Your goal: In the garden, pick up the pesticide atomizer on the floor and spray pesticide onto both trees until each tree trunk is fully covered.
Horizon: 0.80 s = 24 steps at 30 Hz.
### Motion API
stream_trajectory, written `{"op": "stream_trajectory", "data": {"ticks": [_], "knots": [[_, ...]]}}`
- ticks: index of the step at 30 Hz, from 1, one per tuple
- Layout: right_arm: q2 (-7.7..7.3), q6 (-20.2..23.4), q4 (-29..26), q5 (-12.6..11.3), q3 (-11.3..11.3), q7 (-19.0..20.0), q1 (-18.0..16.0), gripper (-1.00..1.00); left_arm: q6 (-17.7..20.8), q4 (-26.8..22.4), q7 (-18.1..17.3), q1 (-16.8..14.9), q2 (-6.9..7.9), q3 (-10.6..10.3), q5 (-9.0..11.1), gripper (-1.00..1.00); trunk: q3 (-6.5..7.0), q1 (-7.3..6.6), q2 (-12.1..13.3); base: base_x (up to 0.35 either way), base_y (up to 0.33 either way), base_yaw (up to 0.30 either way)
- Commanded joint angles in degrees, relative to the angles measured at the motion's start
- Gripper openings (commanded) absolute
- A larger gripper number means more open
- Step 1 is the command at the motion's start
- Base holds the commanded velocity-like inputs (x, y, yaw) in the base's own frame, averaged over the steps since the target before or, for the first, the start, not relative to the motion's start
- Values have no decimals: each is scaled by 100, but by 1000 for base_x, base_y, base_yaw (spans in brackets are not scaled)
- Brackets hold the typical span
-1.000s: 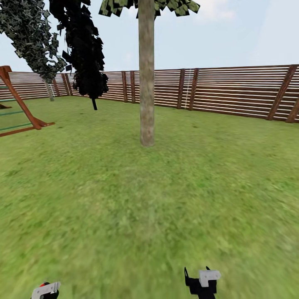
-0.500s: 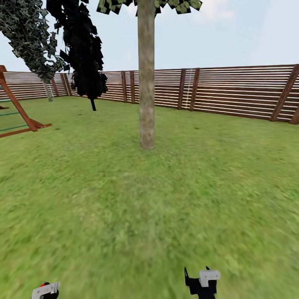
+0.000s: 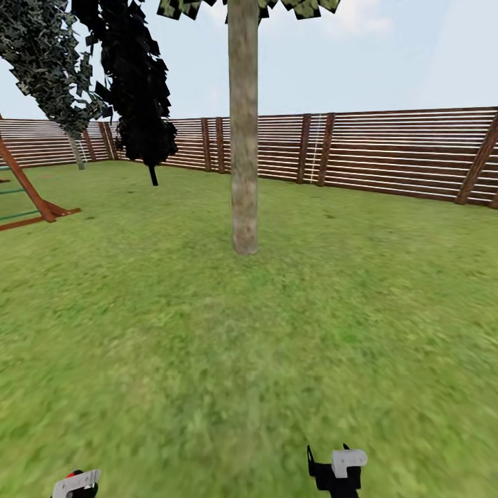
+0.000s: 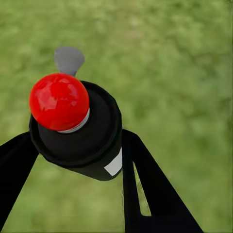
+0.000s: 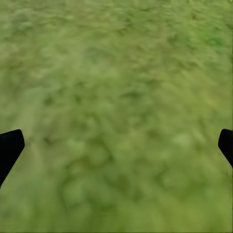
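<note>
Robot on the lawn (image 3: 207,360) facing one tree trunk (image 3: 243,138), upper centre of the head view.
Left gripper (image 4: 73,160) is clamped on the pesticide atomizer (image 4: 73,126), black with a red cap; right gripper (image 5: 116,145) spread wide, empty over grass. Slat fence (image 3: 401,155) stands behind.

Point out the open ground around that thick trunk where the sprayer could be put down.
Bare lawn spans from the tree trunk toward the fence. Crowded far left: swing frame, dark tree.
</note>
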Motion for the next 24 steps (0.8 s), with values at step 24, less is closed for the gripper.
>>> {"op": "stream_trajectory", "data": {"ticks": [24], "knots": [[3, -12, 11, 62, -19, -46, -2, 100, -13, 6, -60, -2, 1, 21, 61, -100, -5, 2, -2, 340, 0, 0]]}}
